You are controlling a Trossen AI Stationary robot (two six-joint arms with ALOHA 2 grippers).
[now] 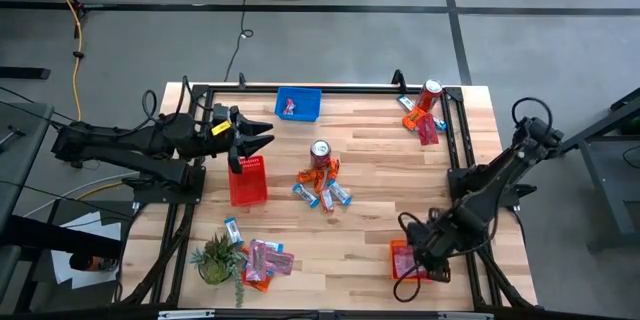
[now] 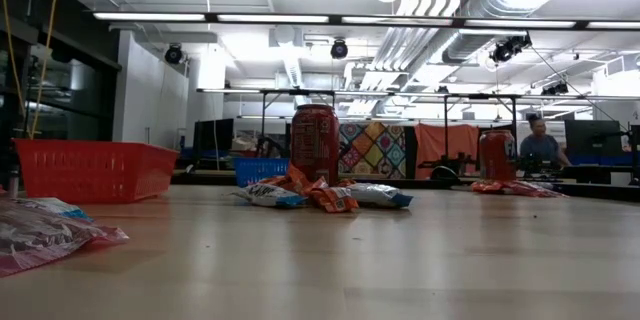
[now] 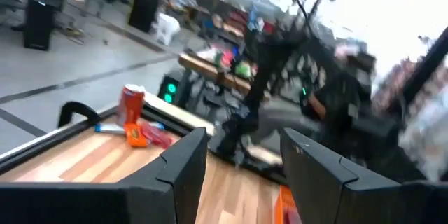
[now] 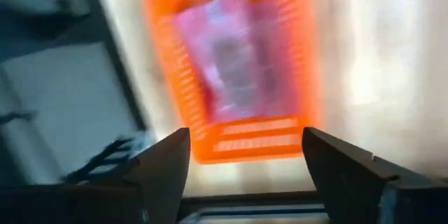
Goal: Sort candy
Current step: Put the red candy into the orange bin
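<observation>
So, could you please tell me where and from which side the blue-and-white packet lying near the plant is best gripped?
Probably from straight above, across its narrow width: the blue-and-white packet lies flat on the table, its long edges free, with the plant just beside one end.

We see candy (image 1: pixel 322 190) heaped mid-table in orange and blue-white packets, more (image 1: pixel 262 260) pink and orange lying flat near the front-left edge, and others (image 1: pixel 420 122) back-right.

My two arms are dark, jointed and cabled; my left gripper (image 1: pixel 262 140) carries a yellow tag behind its black, angular fingers (image 3: pixel 183 164).
</observation>
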